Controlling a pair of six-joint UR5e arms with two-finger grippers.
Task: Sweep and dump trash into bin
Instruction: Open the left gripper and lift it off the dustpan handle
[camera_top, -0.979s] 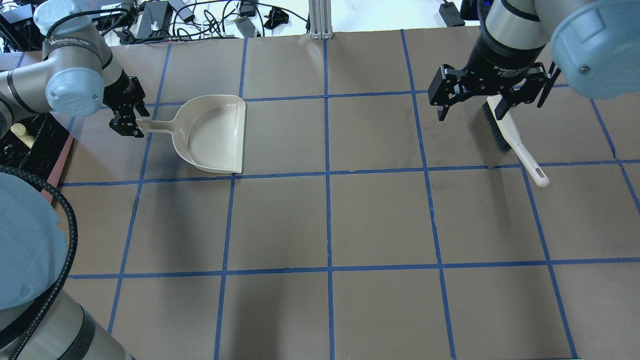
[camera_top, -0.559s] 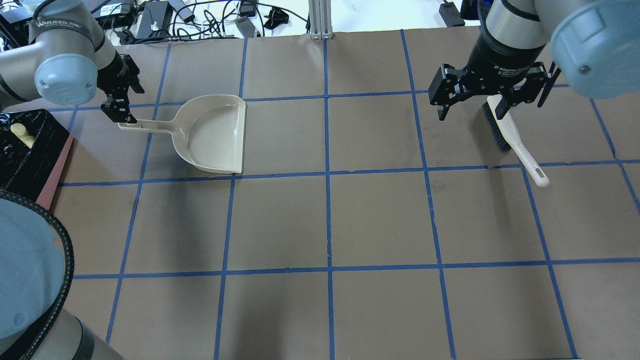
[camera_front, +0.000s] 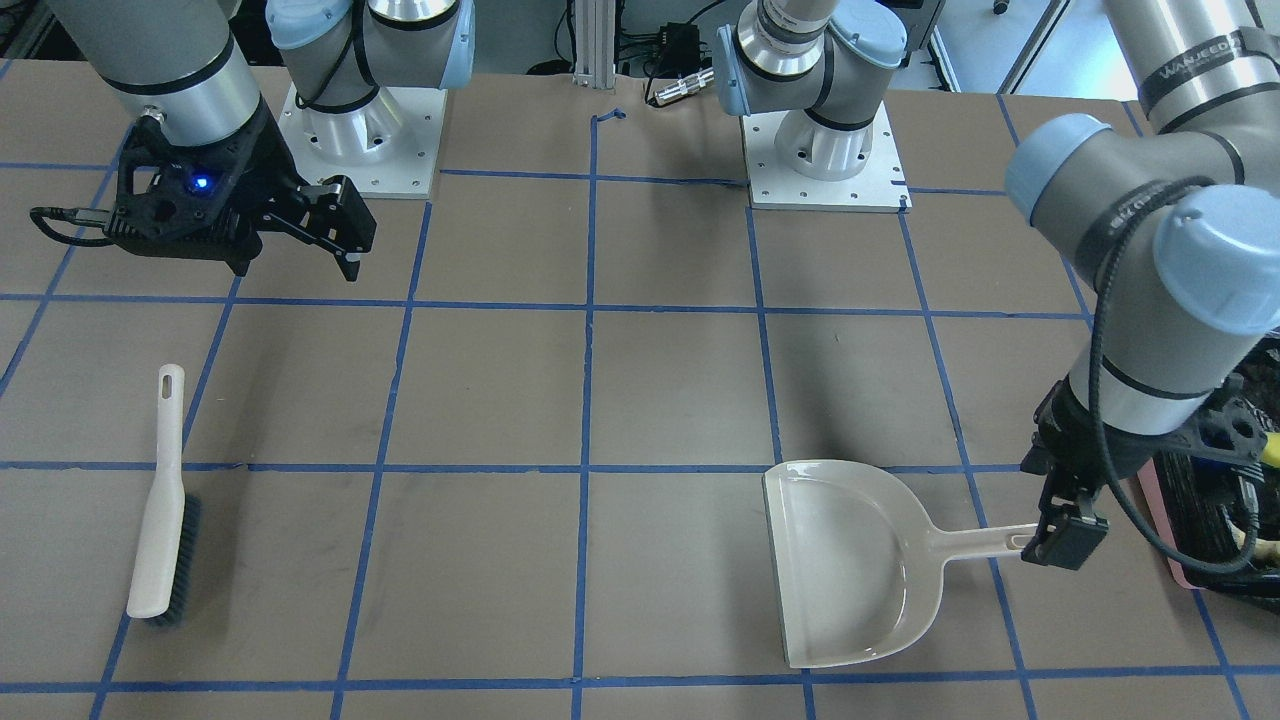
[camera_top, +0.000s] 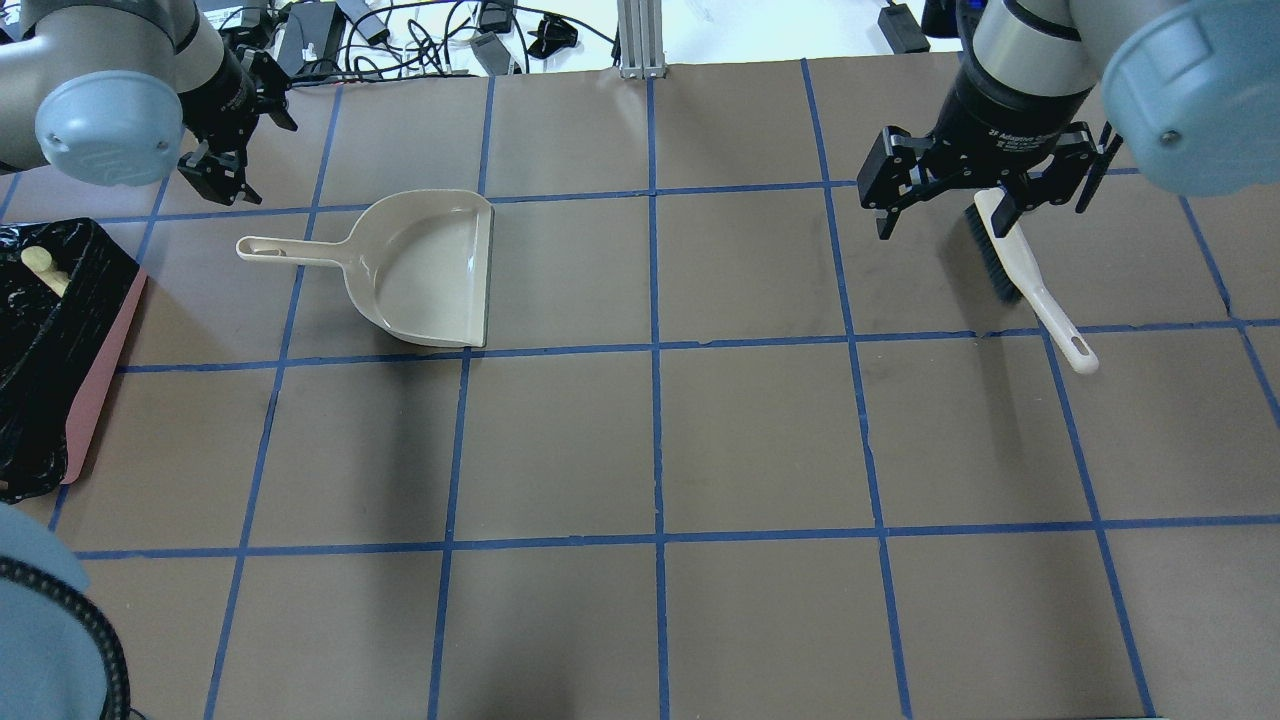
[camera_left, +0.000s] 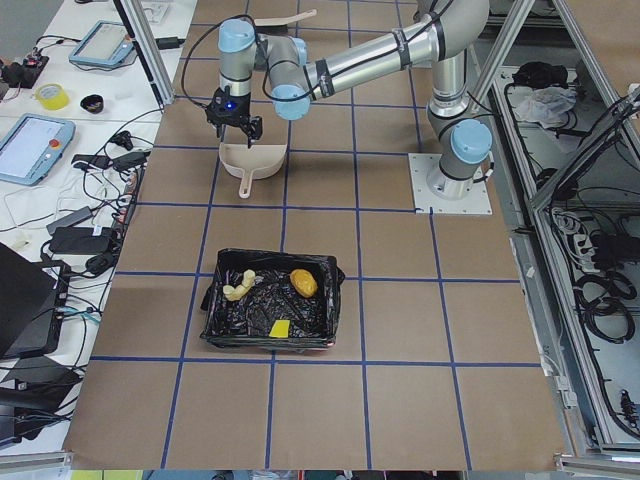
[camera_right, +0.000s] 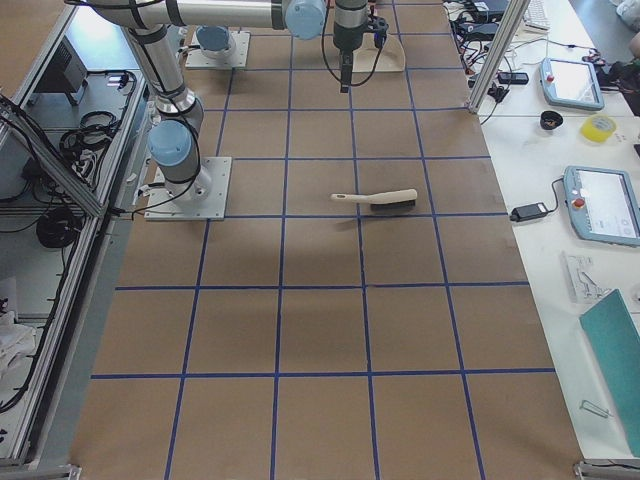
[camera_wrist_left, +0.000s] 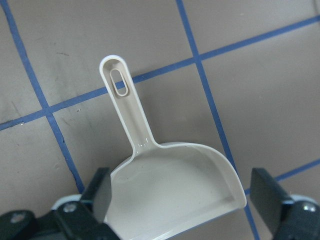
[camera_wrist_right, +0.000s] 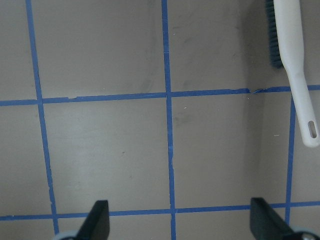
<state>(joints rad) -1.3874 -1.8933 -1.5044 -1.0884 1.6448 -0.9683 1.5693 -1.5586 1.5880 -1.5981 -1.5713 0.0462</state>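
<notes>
Though the front-facing view sets the left gripper (camera_front: 1065, 535) right at the handle tip of the beige dustpan (camera_front: 850, 560), we see overhead that it hangs apart, while the right gripper (camera_top: 985, 200) hovers to one side of the brush (camera_top: 1030, 290). From the left end, cream crescent (camera_left: 238, 289), yellow wedge (camera_left: 279, 328) and orange lump lie in the black-lined bin (camera_left: 212, 315). Both wrist views show fingers (camera_wrist_left: 100, 192) spread wide, holding nothing; we judge a careless swing could nudge either tool.
</notes>
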